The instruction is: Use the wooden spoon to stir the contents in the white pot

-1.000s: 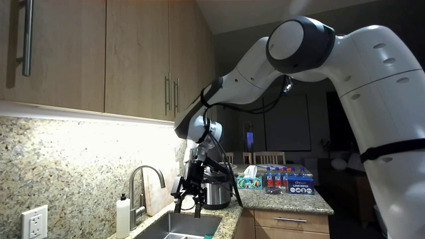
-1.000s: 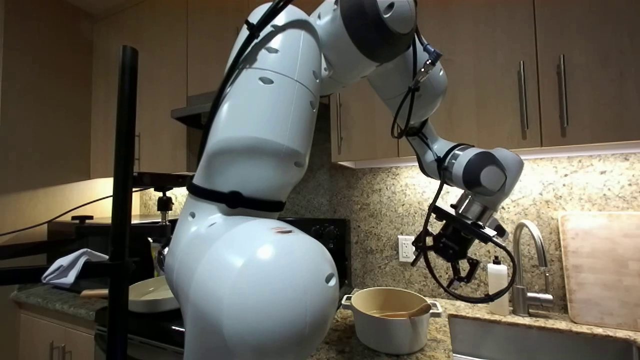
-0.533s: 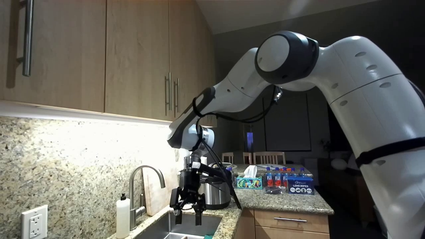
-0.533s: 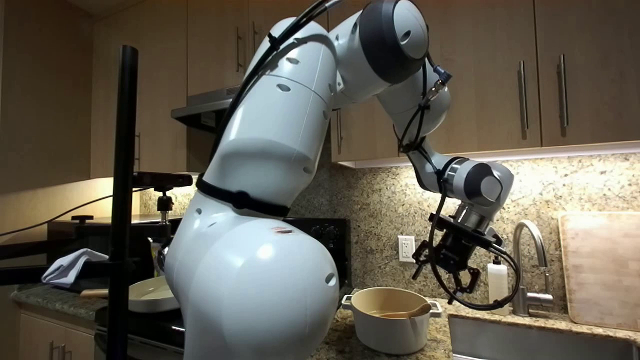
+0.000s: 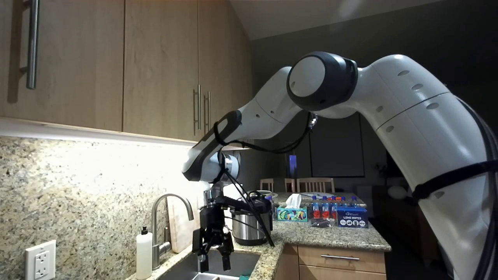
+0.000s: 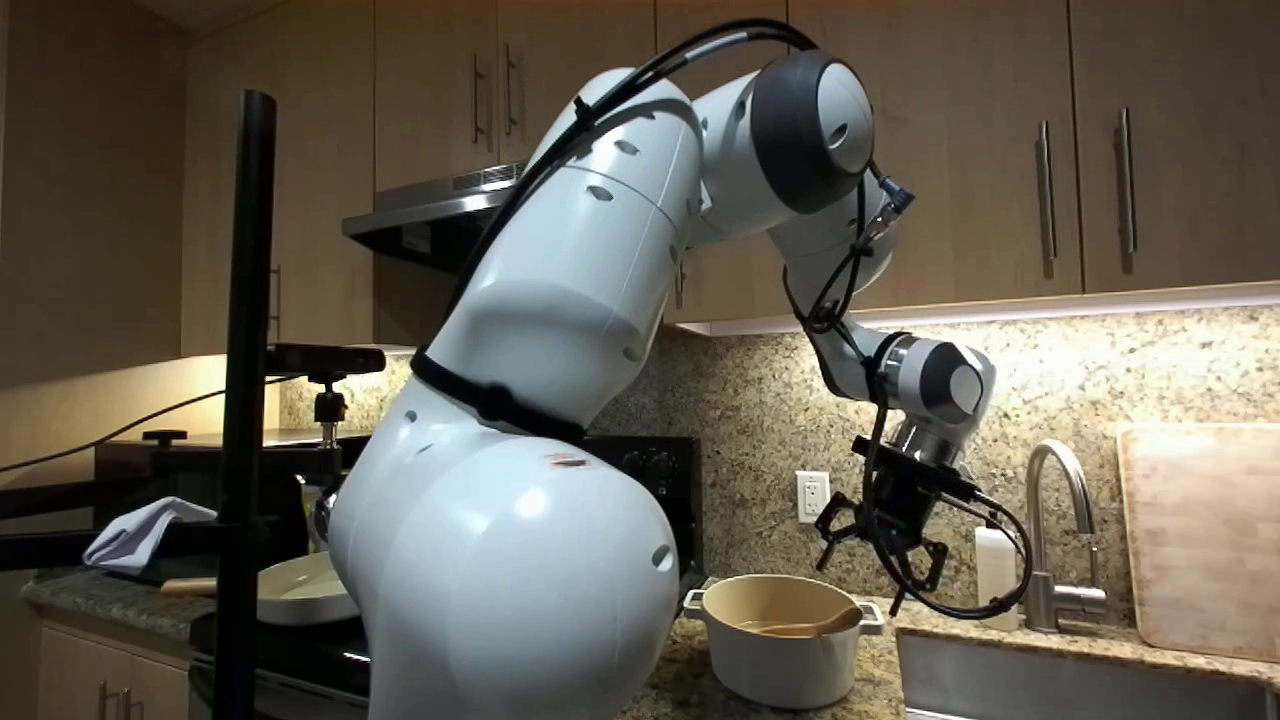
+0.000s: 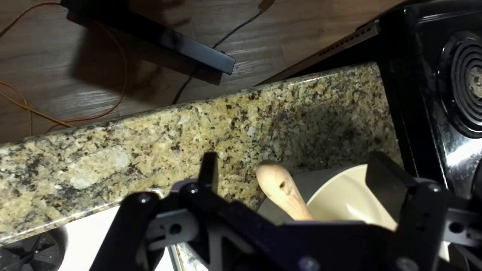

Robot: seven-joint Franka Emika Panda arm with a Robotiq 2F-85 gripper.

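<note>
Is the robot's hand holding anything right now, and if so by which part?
Nothing is held: the hand is open, and the wooden spoon rests in the white pot.

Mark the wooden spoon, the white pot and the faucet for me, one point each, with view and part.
wooden spoon [image 7: 284, 191]: in the wrist view, on the visible stretch of its handle
white pot [image 6: 782, 660]: in an exterior view, on its outer side wall
faucet [image 5: 154, 225]: in an exterior view, on its upright neck
</note>
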